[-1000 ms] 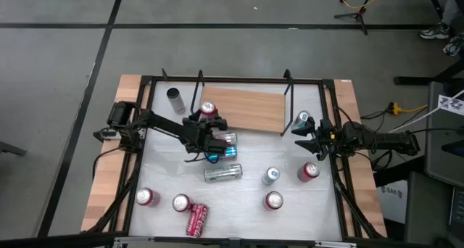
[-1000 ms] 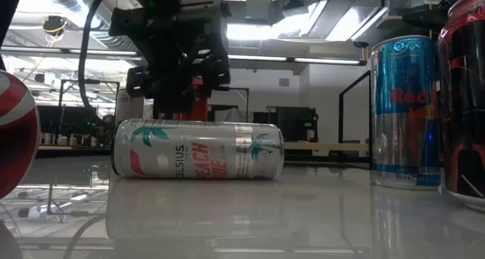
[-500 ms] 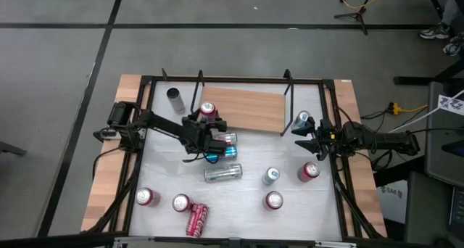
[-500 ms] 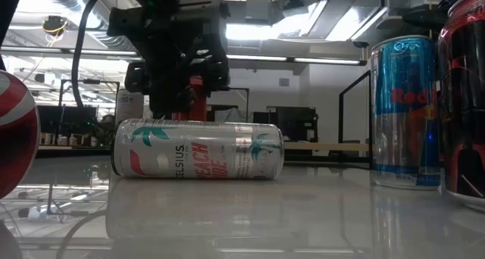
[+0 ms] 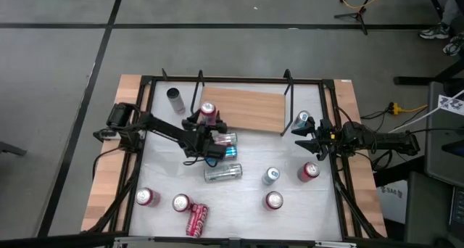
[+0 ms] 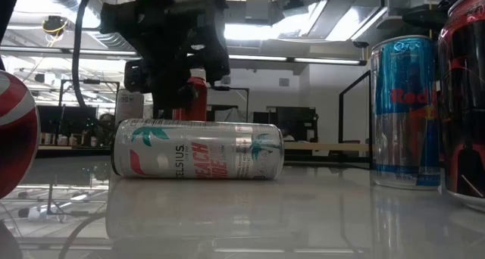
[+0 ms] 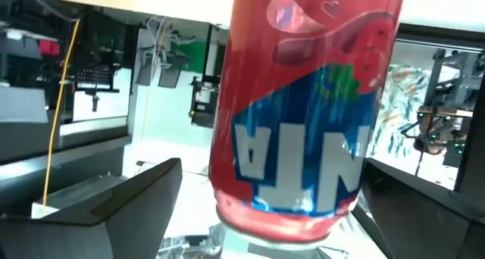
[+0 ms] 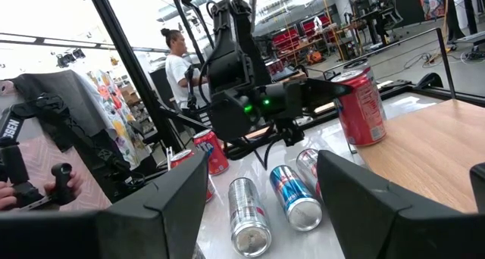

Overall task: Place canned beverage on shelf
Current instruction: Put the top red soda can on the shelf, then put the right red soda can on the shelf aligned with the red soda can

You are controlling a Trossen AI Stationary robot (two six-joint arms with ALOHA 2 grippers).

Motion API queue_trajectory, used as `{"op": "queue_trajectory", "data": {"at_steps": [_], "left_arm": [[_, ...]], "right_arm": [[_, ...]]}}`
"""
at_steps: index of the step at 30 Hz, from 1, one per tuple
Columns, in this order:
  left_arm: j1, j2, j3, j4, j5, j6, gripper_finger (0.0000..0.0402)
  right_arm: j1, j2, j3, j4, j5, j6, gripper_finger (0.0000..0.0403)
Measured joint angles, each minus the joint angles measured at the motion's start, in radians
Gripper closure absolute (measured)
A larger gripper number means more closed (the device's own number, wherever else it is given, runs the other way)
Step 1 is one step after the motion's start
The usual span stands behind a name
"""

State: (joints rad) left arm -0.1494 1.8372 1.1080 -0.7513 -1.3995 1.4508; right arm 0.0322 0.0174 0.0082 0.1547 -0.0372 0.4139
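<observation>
Backing off with fingers now spread wide, the left gripper point(image 5: 201, 132) has released the red can point(image 5: 208, 110), upright on the shelf point(image 5: 250, 109) corner. Placement looks done. The right gripper point(image 5: 303, 138) waits at the table's right edge, jaws parted and empty.

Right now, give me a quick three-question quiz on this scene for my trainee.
1. True or false: the red can stands upright on the shelf.
2. Which claw is at that can? A) left claw B) right claw
3. Fill in: the Celsius can lies on its ____.
Key: 1 true; 2 A; 3 side.
</observation>
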Motion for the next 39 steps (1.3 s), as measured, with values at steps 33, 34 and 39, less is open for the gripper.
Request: {"op": "queue_trajectory", "data": {"at_steps": [33,34,39], "left_arm": [[-0.109,-0.007,0.0,-0.348,-0.009,-0.53,0.0013],[-0.112,-0.007,0.0,-0.357,-0.007,-0.557,0.0013],[-0.127,-0.007,0.0,-0.368,0.006,-0.705,0.0013]], "right_arm": [[0.0,0.0,0.0,0.0,0.0,0.0,0.0164],[0.0,0.0,0.0,0.0,0.0,0.0,0.0164],[0.0,0.0,0.0,0.0,0.0,0.0,0.0164]]}}
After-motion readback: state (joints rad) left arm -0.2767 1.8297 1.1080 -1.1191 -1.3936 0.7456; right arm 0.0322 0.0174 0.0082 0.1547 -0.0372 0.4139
